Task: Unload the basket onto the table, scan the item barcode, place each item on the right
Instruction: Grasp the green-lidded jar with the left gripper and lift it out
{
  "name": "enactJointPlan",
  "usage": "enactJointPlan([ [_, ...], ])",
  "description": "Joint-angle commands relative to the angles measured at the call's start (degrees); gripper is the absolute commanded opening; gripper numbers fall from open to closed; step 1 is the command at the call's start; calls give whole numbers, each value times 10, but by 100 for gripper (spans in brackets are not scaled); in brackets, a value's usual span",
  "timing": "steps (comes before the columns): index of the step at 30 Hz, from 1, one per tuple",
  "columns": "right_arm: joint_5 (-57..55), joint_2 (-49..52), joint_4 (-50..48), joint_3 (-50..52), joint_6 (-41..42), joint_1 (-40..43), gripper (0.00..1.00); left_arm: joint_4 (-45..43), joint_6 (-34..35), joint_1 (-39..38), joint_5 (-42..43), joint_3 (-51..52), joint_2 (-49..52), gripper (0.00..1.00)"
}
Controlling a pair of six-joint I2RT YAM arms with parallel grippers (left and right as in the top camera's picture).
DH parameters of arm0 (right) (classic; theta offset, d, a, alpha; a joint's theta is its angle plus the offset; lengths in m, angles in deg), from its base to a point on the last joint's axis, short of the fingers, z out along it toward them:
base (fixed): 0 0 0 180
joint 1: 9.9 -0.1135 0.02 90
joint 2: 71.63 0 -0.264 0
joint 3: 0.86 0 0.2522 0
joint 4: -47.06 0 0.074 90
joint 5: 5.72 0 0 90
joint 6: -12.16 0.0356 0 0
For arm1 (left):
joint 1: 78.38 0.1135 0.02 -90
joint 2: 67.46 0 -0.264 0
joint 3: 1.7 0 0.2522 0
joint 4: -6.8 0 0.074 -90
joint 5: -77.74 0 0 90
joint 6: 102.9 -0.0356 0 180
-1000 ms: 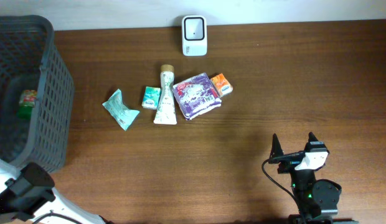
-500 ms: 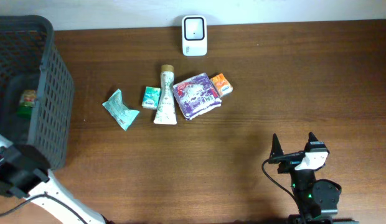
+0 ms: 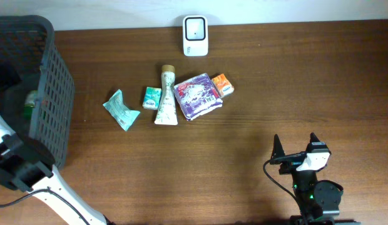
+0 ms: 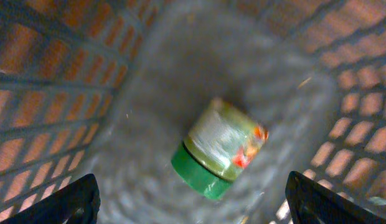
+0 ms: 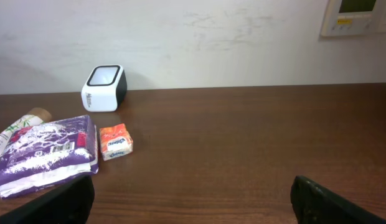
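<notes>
Over at the left edge of the desk [image 3: 275, 81], above the grey basket [image 3: 53, 94], my left end effector [image 4: 193, 202] hangs with its fingers [image 4: 62, 202] spread wide and nothing between them. Below it a jar [image 4: 221, 146] with a green lid lies on its side on the basket floor, clear of both fingers. From overhead I make it out through the basket's open top.

At the far edge of the desk, by the wall, stands the white scanner [image 3: 195, 35]. In a row near the middle lie a teal packet [image 3: 121, 109], a small green box [image 3: 151, 97], a cream tube [image 3: 166, 95], a purple pouch [image 3: 197, 95] and an orange box [image 3: 222, 84]. The packet lies a little apart; the other four crowd just beside one another.

My right end effector [image 3: 296, 145] sits at the near right, well apart from the row, its fingers wide apart and holding nothing.
</notes>
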Motion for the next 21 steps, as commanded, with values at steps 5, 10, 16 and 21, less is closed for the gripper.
enactJointPlan([
  [5,-3,-3,0,5,4,-3,99,-39,-96,0,-14,111,7,94],
  [10,-3,-3,0,5,4,-3,99,-77,-133,-1,15,140,7,91],
  [16,-3,-3,0,5,4,-3,99,-108,-163,-4,42,164,7,93],
  [21,-3,-3,0,5,4,-3,99,-126,-176,-4,48,203,7,93],
])
